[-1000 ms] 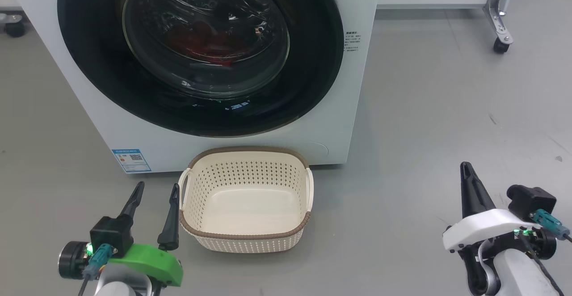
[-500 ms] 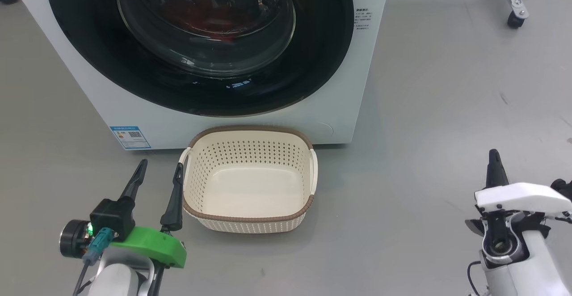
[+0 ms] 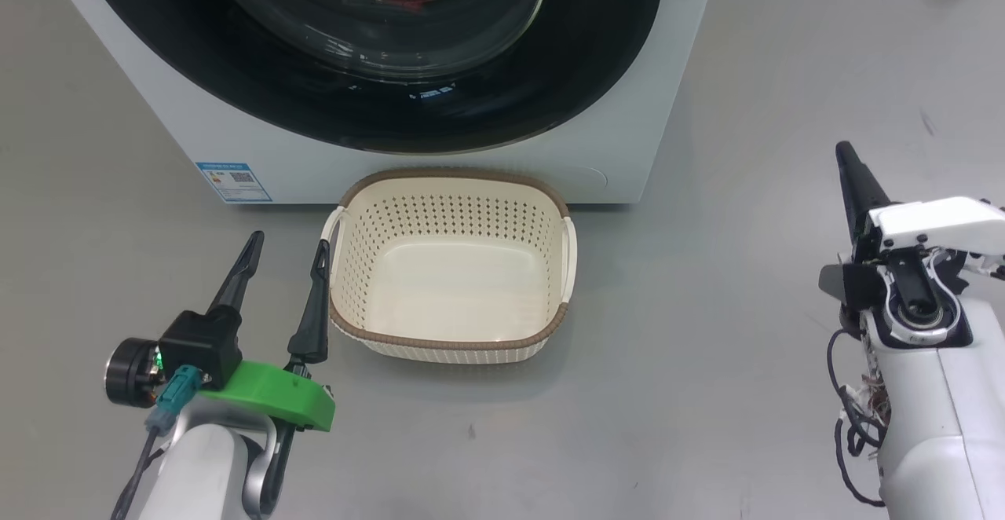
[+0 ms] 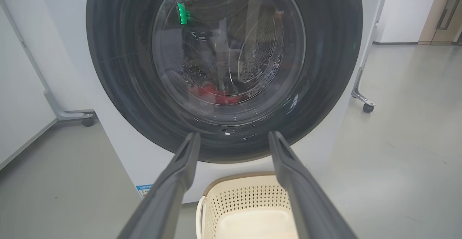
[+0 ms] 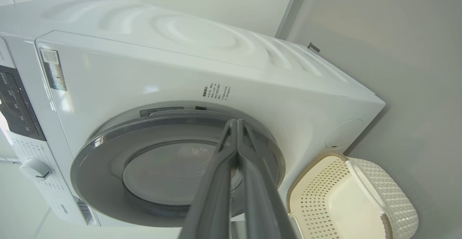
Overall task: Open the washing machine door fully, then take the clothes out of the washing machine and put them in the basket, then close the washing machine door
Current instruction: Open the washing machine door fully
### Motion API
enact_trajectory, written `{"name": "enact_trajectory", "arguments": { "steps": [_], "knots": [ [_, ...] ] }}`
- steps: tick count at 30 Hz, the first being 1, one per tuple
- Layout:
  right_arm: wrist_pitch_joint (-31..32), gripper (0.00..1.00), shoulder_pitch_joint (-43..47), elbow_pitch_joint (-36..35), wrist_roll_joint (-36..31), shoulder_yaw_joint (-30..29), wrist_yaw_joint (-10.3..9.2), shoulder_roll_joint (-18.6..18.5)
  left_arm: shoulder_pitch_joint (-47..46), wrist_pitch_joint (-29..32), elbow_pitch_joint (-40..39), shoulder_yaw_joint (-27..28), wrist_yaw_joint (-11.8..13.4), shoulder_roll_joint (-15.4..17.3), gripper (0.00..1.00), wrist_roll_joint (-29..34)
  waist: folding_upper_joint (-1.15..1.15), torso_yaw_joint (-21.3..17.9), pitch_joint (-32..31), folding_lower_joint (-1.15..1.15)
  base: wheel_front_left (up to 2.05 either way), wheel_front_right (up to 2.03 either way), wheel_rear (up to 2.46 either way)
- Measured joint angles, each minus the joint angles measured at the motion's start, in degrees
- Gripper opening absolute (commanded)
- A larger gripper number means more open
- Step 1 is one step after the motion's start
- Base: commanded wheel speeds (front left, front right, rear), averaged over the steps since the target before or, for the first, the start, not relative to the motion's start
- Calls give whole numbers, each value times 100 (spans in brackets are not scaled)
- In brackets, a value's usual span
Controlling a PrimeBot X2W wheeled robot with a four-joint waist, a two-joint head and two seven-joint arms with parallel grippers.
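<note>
Washing machine door (image 3: 377, 41) closed on the white washing machine (image 3: 235, 135), red clothes (image 4: 216, 94) behind its glass, cream basket (image 3: 447, 214) on grey floor (image 3: 707, 308) just in front, left gripper (image 3: 288, 242) fingers apart beside basket's left handle, right gripper (image 3: 852, 170) fingers pressed together well off right.

Top of door (image 3: 377, 111) cropped; clothes (image 4: 213, 93) blurry thru it.

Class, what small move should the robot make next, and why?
Probably bring the shut right gripper up to the edge of the round glossy black door, since it is closed, red clothes lie behind its glass, and the cream perforated basket is empty.
</note>
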Motion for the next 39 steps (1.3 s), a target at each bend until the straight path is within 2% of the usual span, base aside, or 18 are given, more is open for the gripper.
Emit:
{"name": "enact_trajectory", "arguments": {
  "steps": [6, 15, 20, 28, 39],
  "knots": [
    [513, 0, -592, -46, 466, -146, 0, -47, -187, -1, -78, 0, -44, -30, 100, 18, 0, 97, 307, 0, 0, 0, 0],
    [1214, 0, -1538, -190, 936, -243, -32, -350, -471, -1, -174, 2, -49, -64, 100, 59, 0, 268, 796, 0, 0, 0, 0],
    [1479, 0, -2096, -275, 981, -224, -214, -546, -628, -1, -237, -1, -98, -82, 100, 76, 0, 370, 1072, 1, 0, 0, 0],
    [1945, 0, -2867, -334, 882, 162, -515, -813, -920, -1, -342, -21, -102, -114, 100, 80, 0, 524, 1536, 1, 0, 0, 0],
    [2265, 0, -3578, -133, 771, 390, -777, -945, -1222, -1, -379, -113, -152, -156, 100, 92, 0, 797, 2031, 1, 0, 0, 0]
  ]
}}
